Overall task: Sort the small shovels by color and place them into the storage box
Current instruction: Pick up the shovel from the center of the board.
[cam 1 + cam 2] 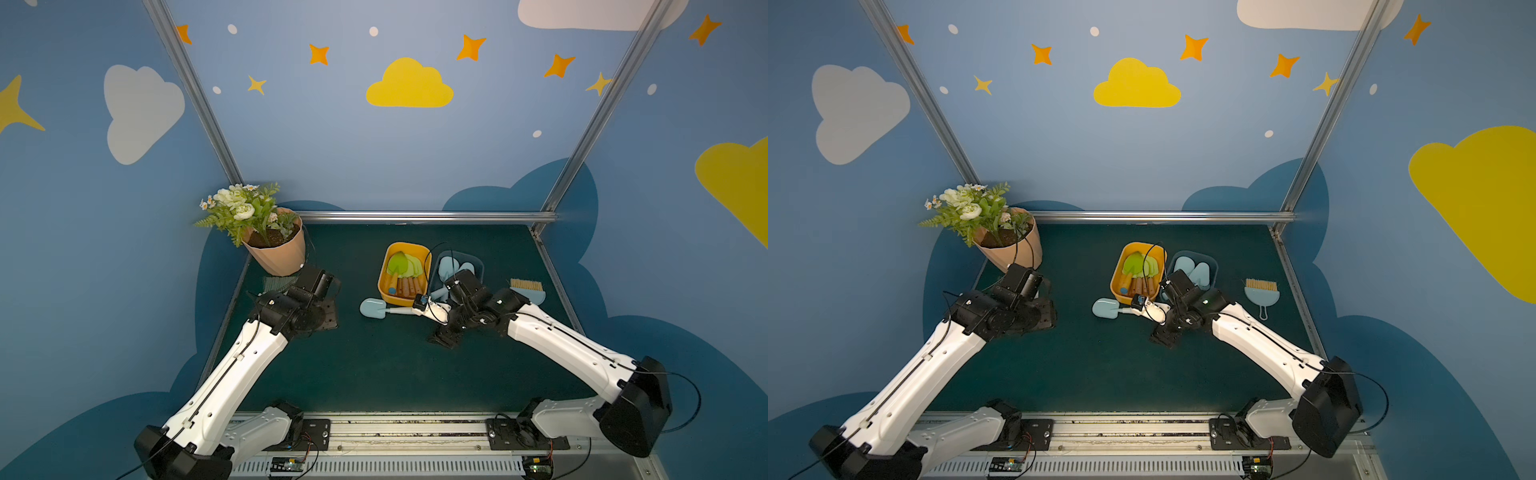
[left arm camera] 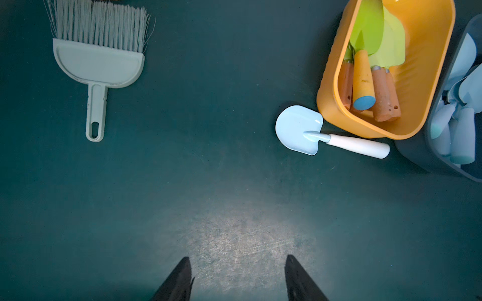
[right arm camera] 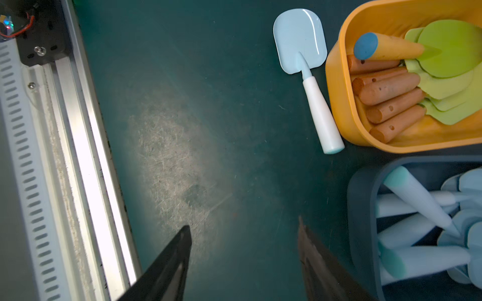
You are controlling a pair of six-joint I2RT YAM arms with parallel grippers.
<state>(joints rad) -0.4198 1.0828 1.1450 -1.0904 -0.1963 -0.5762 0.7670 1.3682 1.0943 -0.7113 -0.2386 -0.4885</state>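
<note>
One light blue shovel (image 1: 374,308) (image 2: 298,130) (image 3: 300,39) with a white handle lies flat on the green mat. It rests just in front of the yellow box (image 1: 384,266) (image 3: 336,86), which holds lime-green shovels (image 1: 401,264) (image 3: 448,49) with brown handles and one orange handle. Beside it, the dark blue box (image 1: 478,259) (image 3: 361,208) holds several light blue shovels (image 3: 417,200). My right gripper (image 1: 442,338) (image 3: 243,222) hangs open and empty over bare mat, in front of the boxes. Far to the left, near the flower pot, my left gripper (image 1: 324,318) (image 2: 238,258) is open and empty.
A potted plant (image 1: 278,253) stands at the back left, with a grey-green brush (image 2: 99,62) on the mat by it. A light blue brush with tan bristles (image 1: 530,291) lies right of the dark blue box. A metal rail (image 1: 395,428) (image 3: 78,130) borders the front edge.
</note>
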